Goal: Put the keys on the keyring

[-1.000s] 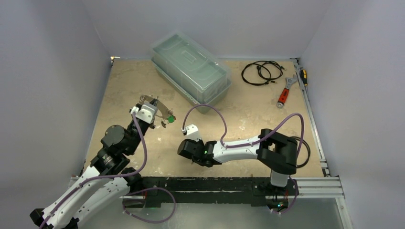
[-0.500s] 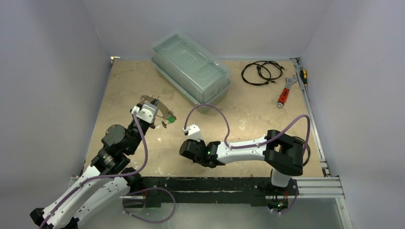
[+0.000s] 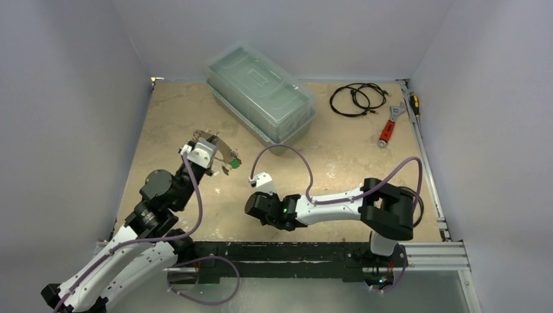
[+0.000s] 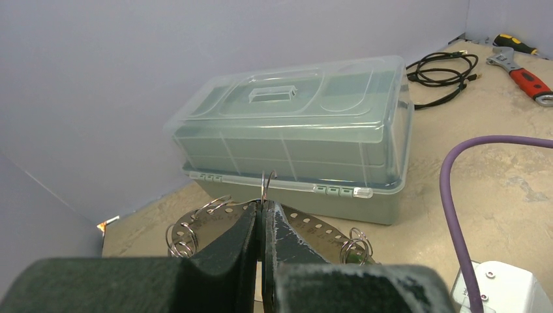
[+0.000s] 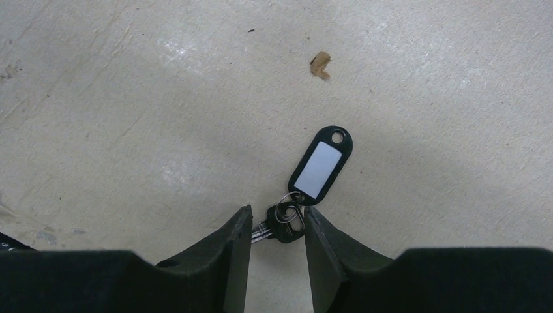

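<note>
My left gripper is shut on the keyring, a flat silver plate with holes and small wire rings along its rim, and holds it above the table. A green tag hangs from the plate's right end. In the top view the keyring is at the left middle. My right gripper is open and low over the table, its jaws on either side of a black-headed key. A small ring joins that key to a black tag with a white label. In the top view the right gripper hides this key.
A pale green toolbox with a clear lid stands at the back, just beyond the keyring. A coiled black cable, a red-handled wrench and a screwdriver lie at the back right. A purple cable loops over the right wrist.
The right arm's elbow has swung a little right and down, and its gripper has shifted slightly. The left arm and the keyring have barely moved.
</note>
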You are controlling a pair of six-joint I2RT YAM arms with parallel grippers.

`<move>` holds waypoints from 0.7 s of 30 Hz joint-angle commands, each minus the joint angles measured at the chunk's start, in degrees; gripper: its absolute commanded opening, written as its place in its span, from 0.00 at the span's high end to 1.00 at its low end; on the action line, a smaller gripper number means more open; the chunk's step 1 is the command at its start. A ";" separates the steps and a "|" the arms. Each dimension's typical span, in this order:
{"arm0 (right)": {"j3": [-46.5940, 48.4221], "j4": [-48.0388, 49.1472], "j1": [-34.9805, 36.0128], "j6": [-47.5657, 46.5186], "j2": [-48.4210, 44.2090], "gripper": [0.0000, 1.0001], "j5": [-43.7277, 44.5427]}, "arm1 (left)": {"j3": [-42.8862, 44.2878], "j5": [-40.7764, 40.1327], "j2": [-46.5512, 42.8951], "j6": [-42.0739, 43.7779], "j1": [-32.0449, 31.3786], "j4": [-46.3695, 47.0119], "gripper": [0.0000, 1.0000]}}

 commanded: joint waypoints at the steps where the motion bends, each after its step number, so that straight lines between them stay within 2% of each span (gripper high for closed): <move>1: 0.49 1.41 0.59 0.76 0.87 0.61 0.23 | 0.41 0.83 0.21 -0.75 0.46 4.07 1.00; 8: 1.02 -0.38 0.60 0.99 3.01 0.65 1.66 | 0.40 0.86 0.52 -0.89 0.54 3.99 1.00; 21: 0.38 -2.77 0.63 2.14 0.25 0.94 3.44 | 0.34 0.91 0.96 -0.91 0.59 3.92 1.00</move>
